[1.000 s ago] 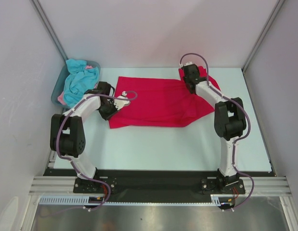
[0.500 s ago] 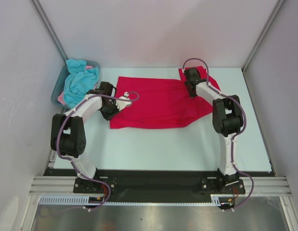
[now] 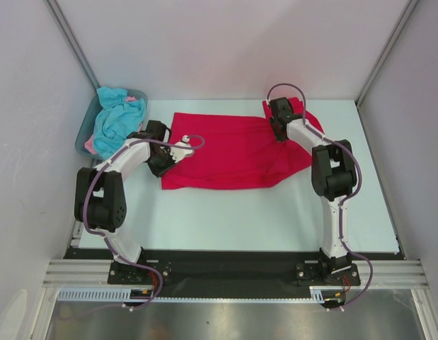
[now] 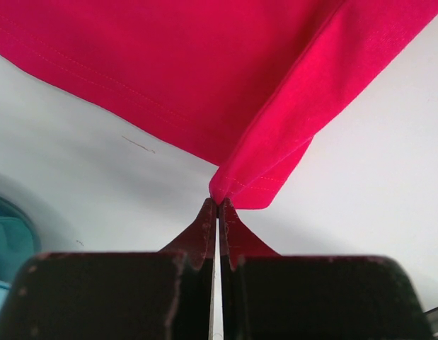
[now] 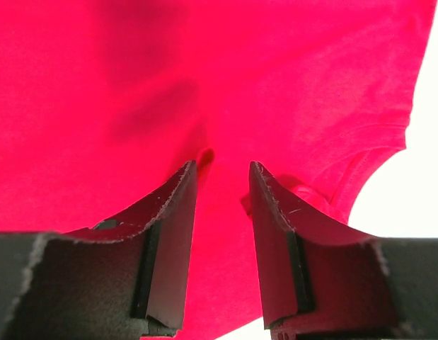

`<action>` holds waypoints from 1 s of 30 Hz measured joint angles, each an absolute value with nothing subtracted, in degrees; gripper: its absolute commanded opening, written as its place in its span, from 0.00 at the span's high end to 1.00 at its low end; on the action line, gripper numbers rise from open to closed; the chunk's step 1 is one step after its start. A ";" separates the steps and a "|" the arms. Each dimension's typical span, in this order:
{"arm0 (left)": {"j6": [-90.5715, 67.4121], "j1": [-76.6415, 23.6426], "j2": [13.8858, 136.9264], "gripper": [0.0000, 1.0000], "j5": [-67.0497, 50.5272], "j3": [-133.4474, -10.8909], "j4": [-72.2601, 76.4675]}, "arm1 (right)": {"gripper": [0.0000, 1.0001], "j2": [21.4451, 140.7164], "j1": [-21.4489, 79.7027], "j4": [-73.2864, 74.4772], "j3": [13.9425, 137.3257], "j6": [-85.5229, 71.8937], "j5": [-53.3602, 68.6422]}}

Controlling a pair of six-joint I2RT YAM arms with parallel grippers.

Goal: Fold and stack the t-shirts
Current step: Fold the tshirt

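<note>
A grey-blue plastic tub point(image 3: 82, 138) at the upper left of the pale table point(image 3: 275, 212) holds a crumpled turquoise-blue t-shirt point(image 3: 116, 120) with pink cloth point(image 3: 88, 146) at its edge. The bright crimson red t-shirt point(image 3: 226, 152) lies spread mid-table. The left claw point(image 4: 217, 207), fully closed, pinches its corner. The right claw point(image 5: 222, 177) stands part-open over a small pucker near the shirt's right end.

red t-shirt point(image 5: 204, 71) cropped, tub point(image 3: 82, 138) mostly covered
</note>
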State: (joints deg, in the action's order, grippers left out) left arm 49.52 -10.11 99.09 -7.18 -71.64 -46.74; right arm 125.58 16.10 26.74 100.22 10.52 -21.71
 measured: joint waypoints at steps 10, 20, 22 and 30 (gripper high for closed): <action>49.50 -10.22 99.09 1.00 -7.20 -71.64 -46.74 | 0.64 127.02 17.17 28.25 100.53 9.04 -20.23; 49.50 -10.28 99.09 1.00 -7.25 -71.64 -46.74 | 0.64 127.04 17.32 28.45 100.18 9.06 -20.62; 49.50 -10.31 99.09 1.00 -7.22 -71.66 -46.74 | 0.63 127.04 17.30 28.38 99.96 9.06 -20.80; 49.50 -10.48 99.11 1.00 -7.25 -71.68 -46.74 | 0.82 127.04 17.30 28.03 98.32 9.23 -21.39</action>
State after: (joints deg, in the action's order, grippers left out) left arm 49.50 -10.48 99.11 -7.25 -71.68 -46.74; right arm 127.04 17.30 28.03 98.32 9.23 -21.39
